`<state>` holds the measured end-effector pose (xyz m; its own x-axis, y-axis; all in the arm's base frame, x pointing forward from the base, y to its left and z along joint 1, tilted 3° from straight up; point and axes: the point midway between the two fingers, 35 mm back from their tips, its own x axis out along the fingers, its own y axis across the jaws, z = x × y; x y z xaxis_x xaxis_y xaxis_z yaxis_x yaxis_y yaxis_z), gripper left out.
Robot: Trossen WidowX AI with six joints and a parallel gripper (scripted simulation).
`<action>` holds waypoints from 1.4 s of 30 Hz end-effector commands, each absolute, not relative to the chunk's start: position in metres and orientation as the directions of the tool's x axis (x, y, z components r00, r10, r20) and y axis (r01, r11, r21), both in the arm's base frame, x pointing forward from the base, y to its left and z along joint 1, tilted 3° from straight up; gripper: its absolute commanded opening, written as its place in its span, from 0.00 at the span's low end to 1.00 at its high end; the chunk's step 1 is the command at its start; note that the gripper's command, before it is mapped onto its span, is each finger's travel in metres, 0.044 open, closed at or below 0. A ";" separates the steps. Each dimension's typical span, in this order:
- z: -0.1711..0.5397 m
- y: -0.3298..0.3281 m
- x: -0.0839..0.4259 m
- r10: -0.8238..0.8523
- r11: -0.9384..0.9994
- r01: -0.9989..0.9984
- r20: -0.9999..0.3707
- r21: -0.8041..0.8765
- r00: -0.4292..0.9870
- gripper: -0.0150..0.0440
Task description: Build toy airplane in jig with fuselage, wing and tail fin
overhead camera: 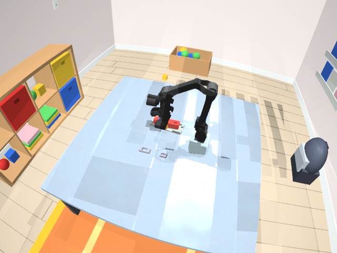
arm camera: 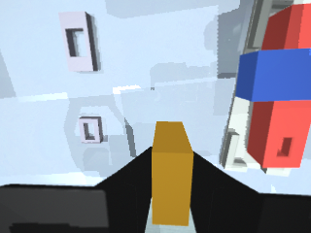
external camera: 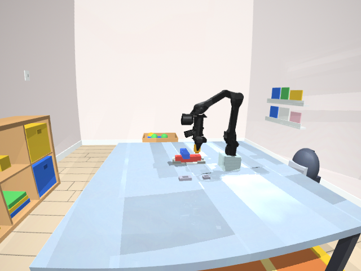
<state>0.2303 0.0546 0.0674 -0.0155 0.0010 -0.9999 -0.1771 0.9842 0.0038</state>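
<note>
My gripper (external camera: 198, 147) (arm camera: 168, 152) is shut on the yellow tail fin (external camera: 196, 151) (arm camera: 171, 189), held upright above the table. In the wrist view, the red fuselage (overhead camera: 173, 124) (external camera: 193, 158) (arm camera: 271, 127) is right of the fin. It lies in the pale cradle (arm camera: 240, 117) and looks level. The blue wing (external camera: 184, 153) (arm camera: 274, 75) lies across its top; its tab is hidden. The tail socket (overhead camera: 175, 122) (arm camera: 286, 147) shows empty. In the top view the arm partly hides the wing and fuselage.
A larger grey-pink holder (overhead camera: 140, 149) (external camera: 185, 179) (arm camera: 73, 20) and a smaller one (overhead camera: 162, 157) (arm camera: 98, 129) lie on the table in front of the cradle, both empty. The arm's base stands on a pale block (overhead camera: 197, 148) (external camera: 232, 163) to the right.
</note>
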 end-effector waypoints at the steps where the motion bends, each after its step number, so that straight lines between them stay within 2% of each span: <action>1: 0.065 0.043 0.233 -0.004 0.983 -0.184 -1.000 -0.001 -0.014 0.25; 42: 0.040 -0.086 0.224 -0.020 0.978 -0.208 -1.000 -0.015 -0.021 0.25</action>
